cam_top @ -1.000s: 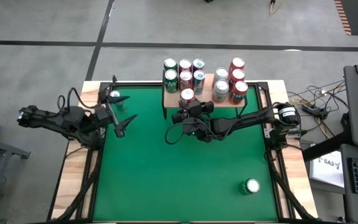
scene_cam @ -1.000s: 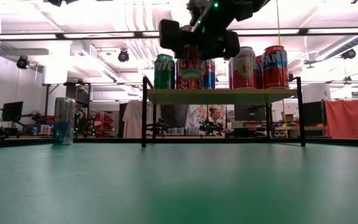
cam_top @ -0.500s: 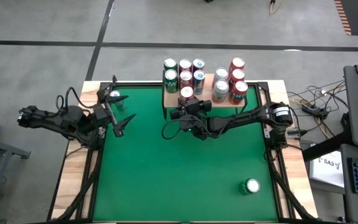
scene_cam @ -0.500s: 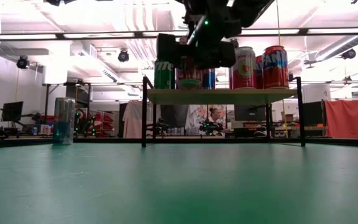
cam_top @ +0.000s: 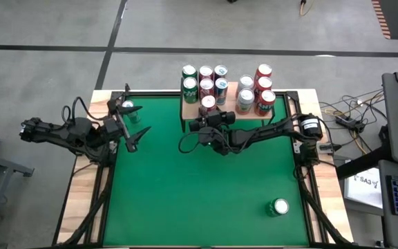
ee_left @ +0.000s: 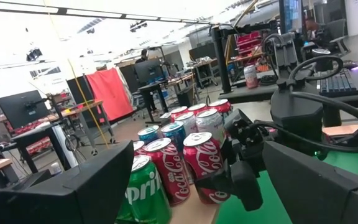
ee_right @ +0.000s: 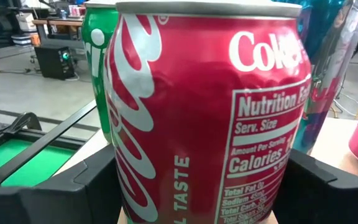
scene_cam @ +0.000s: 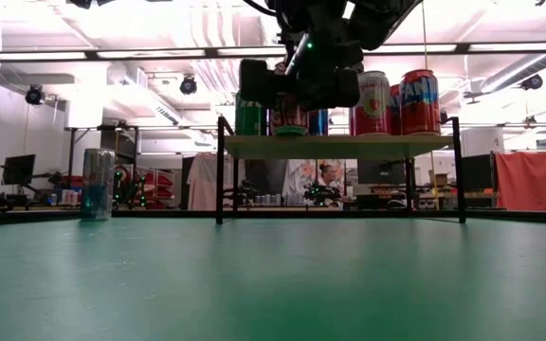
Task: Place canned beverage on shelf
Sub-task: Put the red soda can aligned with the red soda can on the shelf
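**Coke can upright at the shelf's front edge**

The right gripper [cam_top: 208,113] has its fingers clamped on either side of a red Coke can [ee_right: 207,112]. The can stands upright, long axis vertical, top up, on the front edge of the shelf [cam_top: 229,111], just beside a green Sprite can [ee_right: 101,68]. The left gripper [cam_top: 138,135] hangs over the table's left side with fingers apart, near a tall can [cam_top: 130,109].

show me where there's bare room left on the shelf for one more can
The shelf is bare along its front edge, between the Coke can in the right gripper and the silver can to its right. The back rows are crowded with cans.
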Controlling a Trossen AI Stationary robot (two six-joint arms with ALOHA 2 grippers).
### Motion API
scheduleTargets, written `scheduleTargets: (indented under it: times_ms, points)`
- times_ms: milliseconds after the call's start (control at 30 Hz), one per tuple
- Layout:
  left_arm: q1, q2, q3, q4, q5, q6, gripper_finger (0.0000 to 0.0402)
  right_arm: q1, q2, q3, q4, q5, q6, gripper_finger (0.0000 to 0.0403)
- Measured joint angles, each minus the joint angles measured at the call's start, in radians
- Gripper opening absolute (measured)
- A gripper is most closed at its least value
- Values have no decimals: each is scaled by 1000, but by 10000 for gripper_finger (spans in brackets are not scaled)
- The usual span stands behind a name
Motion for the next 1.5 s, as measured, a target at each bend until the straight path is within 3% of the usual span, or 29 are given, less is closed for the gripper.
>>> scheduleTargets:
  times_ms: [900, 1500]
  points:
    - [0, -1, 0, 2, 0, 4, 341, -40, 1, 1, 23, -31, 0, 289]
    - [0, -1, 0, 2, 0, 8, 341, -45, 1, 1, 23, -33, -9, 319]
